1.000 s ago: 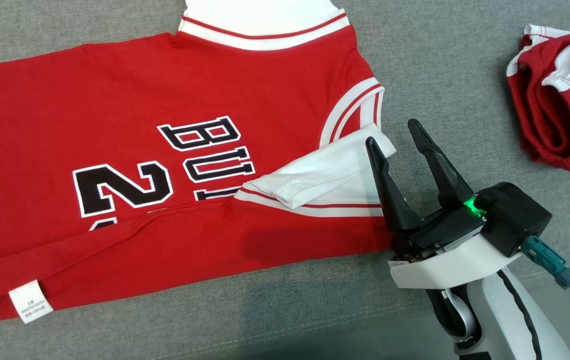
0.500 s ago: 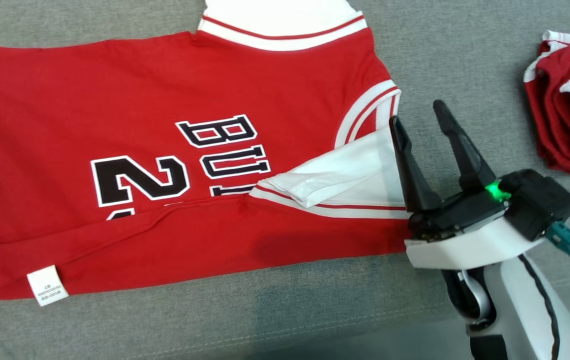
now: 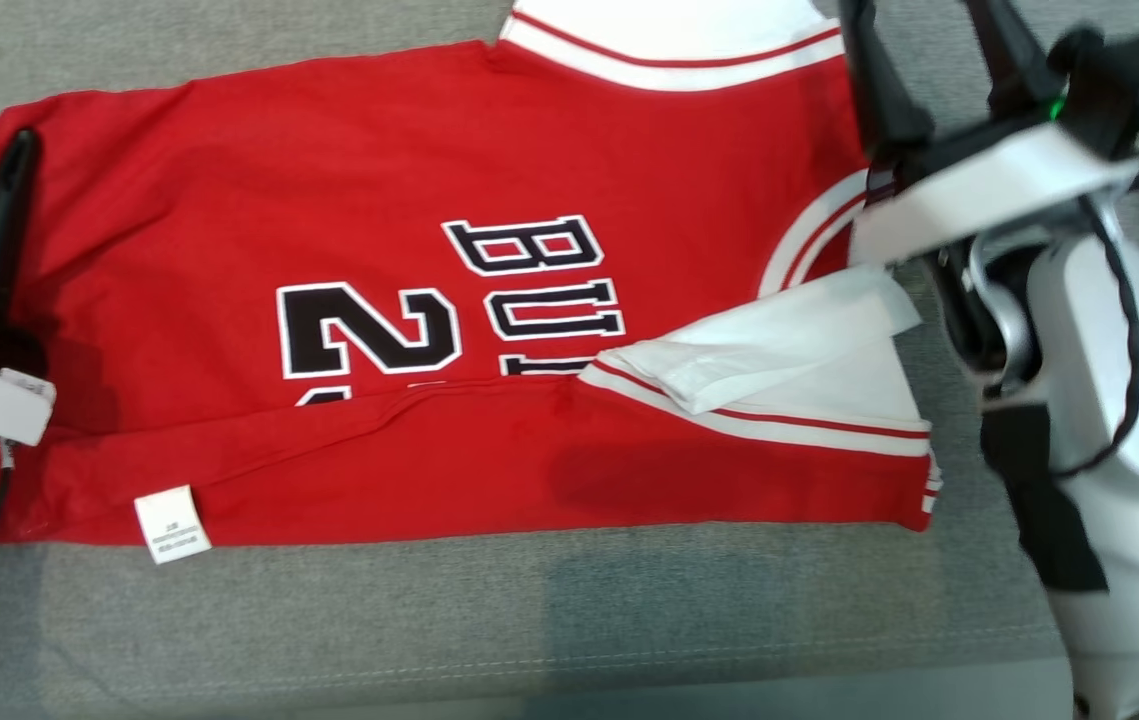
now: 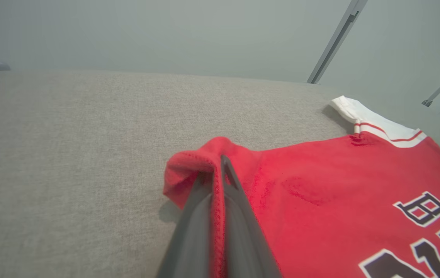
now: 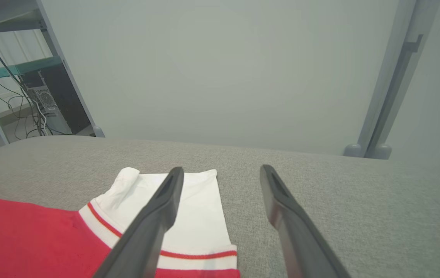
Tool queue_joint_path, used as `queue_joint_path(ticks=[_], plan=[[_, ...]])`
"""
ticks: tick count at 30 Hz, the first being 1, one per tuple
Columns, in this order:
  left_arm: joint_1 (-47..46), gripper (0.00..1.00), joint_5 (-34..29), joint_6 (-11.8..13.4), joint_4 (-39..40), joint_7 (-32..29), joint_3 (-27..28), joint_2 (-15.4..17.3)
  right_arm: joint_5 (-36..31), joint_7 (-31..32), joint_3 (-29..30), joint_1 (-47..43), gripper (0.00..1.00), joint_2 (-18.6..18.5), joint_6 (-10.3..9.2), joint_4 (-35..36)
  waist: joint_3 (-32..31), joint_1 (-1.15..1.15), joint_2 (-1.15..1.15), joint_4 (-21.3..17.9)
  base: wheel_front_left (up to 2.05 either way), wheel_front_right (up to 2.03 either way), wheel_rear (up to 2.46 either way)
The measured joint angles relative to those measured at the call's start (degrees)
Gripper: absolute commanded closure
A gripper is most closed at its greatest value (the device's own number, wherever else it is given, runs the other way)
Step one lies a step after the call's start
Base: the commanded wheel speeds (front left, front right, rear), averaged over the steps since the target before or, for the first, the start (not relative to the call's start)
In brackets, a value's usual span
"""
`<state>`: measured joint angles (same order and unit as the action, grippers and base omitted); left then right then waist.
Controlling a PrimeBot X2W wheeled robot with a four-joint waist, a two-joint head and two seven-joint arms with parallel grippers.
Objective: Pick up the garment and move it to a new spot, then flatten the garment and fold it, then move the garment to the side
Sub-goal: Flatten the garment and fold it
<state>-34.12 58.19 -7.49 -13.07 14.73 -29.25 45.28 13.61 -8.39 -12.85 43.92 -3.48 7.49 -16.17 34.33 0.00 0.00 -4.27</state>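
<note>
**Left gripper clamped on the jersey's corner, right gripper spread wide**

The garment (image 3: 409, 170) lies across the middle of the head view on the grey cloth surface (image 3: 529, 620), reaching from the far left to centre right. It is a red jersey with white, red-striped sleeve bands, black letters "BU" and a "2" outlined in white, and a small white care label (image 3: 172, 524) at the lower left. Its lower edge is folded up over the print, and one white sleeve (image 3: 779, 345) lies doubled back at centre right.

My left gripper (image 3: 21, 145), at the far left of the head view, is clamped on the garment's stitched red corner. In the left wrist view the hem runs pinched between my closed fingers (image 4: 239, 216). My right gripper (image 3: 934, 40), at the upper right, stands wide with nothing between its fingers. In the right wrist view it sits over the other white sleeve (image 5: 200, 216); whether it touches the cloth I cannot tell
</note>
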Motion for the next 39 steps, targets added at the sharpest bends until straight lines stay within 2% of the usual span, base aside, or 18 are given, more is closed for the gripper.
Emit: queue_joint_path(ticks=[6,9,16,22,23,24,25,26,28,30,31,32,39], plan=[[-2.9,1.0,-1.3,0.0,2.1,0.0,-2.8,-3.2,-1.6,10.8,2.0,11.7,0.0,-0.3,0.0,-11.3,1.6,0.0,0.0,4.2,0.0,0.0,0.0],[-4.4,1.0,-1.4,0.0,2.2,0.0,-3.5,-3.9,-2.7,14.0,2.2,15.4,0.0,-0.3,0.0,-14.1,2.7,0.0,0.0,5.8,0.0,0.0,0.0],[-6.5,1.0,-1.7,0.0,2.6,0.0,-5.7,-6.4,-5.7,20.3,4.6,20.4,0.0,-0.6,0.0,-17.9,4.8,0.0,0.0,9.2,0.0,0.0,0.0],[-7.4,1.0,-1.7,0.0,2.7,0.0,-6.6,-7.3,-6.6,24.1,4.5,22.0,0.0,-0.7,0.0,-18.6,5.9,0.0,0.0,10.6,0.0,0.0,0.0],[-7.5,1.0,-1.7,0.0,2.7,0.0,-6.7,-7.5,-6.6,24.5,4.6,22.1,0.18,-0.7,0.0,-18.6,5.9,0.0,0.0,10.7,0.0,0.0,0.0],[-7.6,1.0,-1.7,0.0,2.7,0.0,-6.8,-7.6,-6.5,24.7,4.7,22.2,0.42,-0.7,0.0,-18.7,5.9,0.0,0.0,10.8,0.0,0.0,0.0],[-7.6,1.0,-1.7,0.0,2.7,0.0,-6.8,-7.8,-6.3,24.6,4.8,22.3,0.61,-0.7,0.0,-18.6,5.9,0.0,0.0,10.8,0.0,0.0,0.0],[-7.6,1.0,-1.7,0.0,2.6,0.0,-6.9,-7.8,-6.3,24.4,5.0,22.4,0.76,-0.7,0.0,-18.6,5.8,0.0,0.0,10.8,0.0,0.0,0.0],[-7.6,1.0,-1.7,0.0,2.6,0.0,-7.0,-7.8,-6.4,24.4,5.3,22.5,0.79,-0.7,0.0,-18.7,5.8,0.0,0.0,10.8,0.0,0.0,0.0],[-7.6,1.0,-1.7,0.0,2.6,0.0,-7.1,-7.8,-6.4,24.1,6.1,22.5,0.72,-0.7,0.0,-19.0,5.7,0.0,0.0,10.9,0.0,0.0,0.0],[-7.6,1.0,-1.7,0.0,2.5,0.0,-7.1,-7.8,-6.4,24.0,6.4,22.5,0.81,-0.7,0.0,-19.3,5.7,0.0,0.0,10.9,0.0,0.0,0.0],[-7.6,1.0,-1.6,0.0,2.5,0.0,-7.1,-7.8,-6.4,24.0,6.6,22.5,1.0,-0.7,0.0,-19.4,5.7,0.0,0.0,10.9,0.0,0.0,0.0],[-7.6,1.0,-1.6,0.0,2.4,0.0,-7.0,-7.8,-5.5,21.4,6.0,22.7,1.0,-0.7,0.0,-19.6,5.7,0.0,0.0,10.5,0.0,0.0,0.0]])
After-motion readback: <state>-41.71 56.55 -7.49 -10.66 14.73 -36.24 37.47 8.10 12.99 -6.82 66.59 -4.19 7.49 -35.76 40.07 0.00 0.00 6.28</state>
